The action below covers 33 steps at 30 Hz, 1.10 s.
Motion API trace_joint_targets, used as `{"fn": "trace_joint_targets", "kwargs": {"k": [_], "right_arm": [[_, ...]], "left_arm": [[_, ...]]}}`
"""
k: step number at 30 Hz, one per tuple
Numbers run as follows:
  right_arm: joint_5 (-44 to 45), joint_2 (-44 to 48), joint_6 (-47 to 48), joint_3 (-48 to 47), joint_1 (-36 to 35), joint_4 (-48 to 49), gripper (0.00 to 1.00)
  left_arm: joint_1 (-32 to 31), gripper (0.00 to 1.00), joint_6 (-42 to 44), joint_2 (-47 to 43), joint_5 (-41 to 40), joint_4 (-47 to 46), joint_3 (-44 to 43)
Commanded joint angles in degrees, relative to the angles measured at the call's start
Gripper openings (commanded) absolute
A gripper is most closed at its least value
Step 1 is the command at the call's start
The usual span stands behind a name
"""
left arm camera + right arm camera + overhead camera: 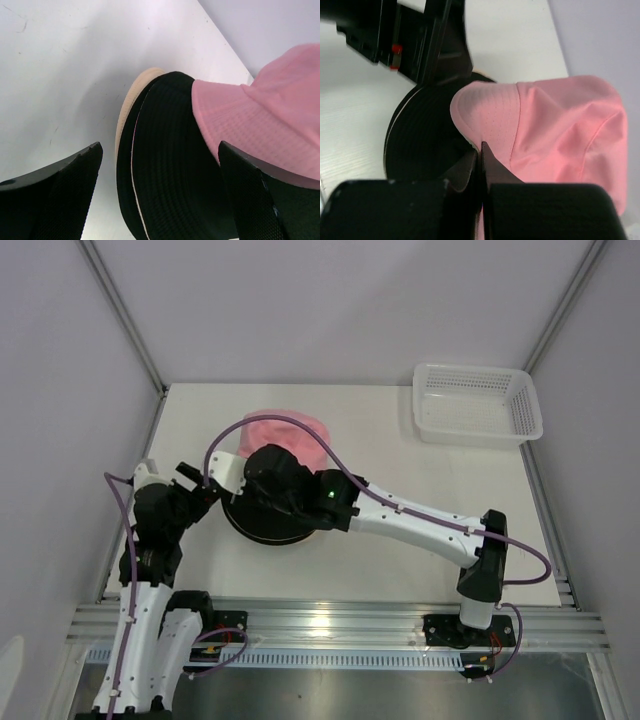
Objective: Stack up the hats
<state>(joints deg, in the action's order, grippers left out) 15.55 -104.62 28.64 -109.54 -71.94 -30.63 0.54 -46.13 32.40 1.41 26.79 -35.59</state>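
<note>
The pink bucket hat (560, 125) lies with its brim over a black hat (420, 130). My right gripper (481, 147) is shut on the pink brim's near edge. In the left wrist view the pink hat (270, 110) overlaps the black hat (170, 165), which sits on a tan hat (131, 100) showing only its rim. My left gripper (160, 150) is open, its fingers on either side of the black brim, apart from it. From above, the pink hat (290, 428) is behind the black stack (262, 525), with the right gripper (245, 468) and left gripper (190, 480) close together.
A white lattice basket (478, 405) stands at the table's back right. The table's left edge and the side wall (60, 390) are close to the left arm. The right arm (420, 525) stretches across the table's middle.
</note>
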Motion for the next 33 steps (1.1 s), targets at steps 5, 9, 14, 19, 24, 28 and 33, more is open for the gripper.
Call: {"fn": "trace_joint_targets", "kwargs": {"k": [5, 9, 14, 19, 24, 28, 33], "right_arm": [[-5.34, 5.47, -6.93, 9.59, -1.62, 0.13, 0.0], [-9.57, 6.36, -8.86, 13.9, -1.89, 3.99, 0.0], [-11.78, 6.27, -11.24, 16.98, -2.15, 7.25, 0.0], [-11.07, 6.71, -13.96, 19.8, -2.06, 7.52, 0.23], [-11.5, 10.13, -17.65, 19.28, -1.01, 7.35, 0.53], [-15.89, 15.92, -20.81, 17.96, 1.18, 8.21, 0.89], [-20.21, 23.31, -26.08, 14.71, 5.49, 8.75, 0.99]], "left_arm": [[2.89, 1.0, -0.98, -0.76, -1.15, 5.03, -6.24], [4.65, 0.99, -2.64, -1.29, 3.23, 4.6, -5.72], [6.32, 1.0, -9.76, -0.68, 11.85, -1.03, -1.07], [7.11, 0.99, -11.09, -1.46, 15.02, -2.62, -0.61], [8.6, 0.99, -12.05, -2.78, 15.46, -3.05, 0.61], [9.83, 0.99, -12.14, -2.26, 17.31, -6.56, 2.28], [11.42, 0.98, -11.88, -0.15, 18.28, -10.17, 2.99]]}}
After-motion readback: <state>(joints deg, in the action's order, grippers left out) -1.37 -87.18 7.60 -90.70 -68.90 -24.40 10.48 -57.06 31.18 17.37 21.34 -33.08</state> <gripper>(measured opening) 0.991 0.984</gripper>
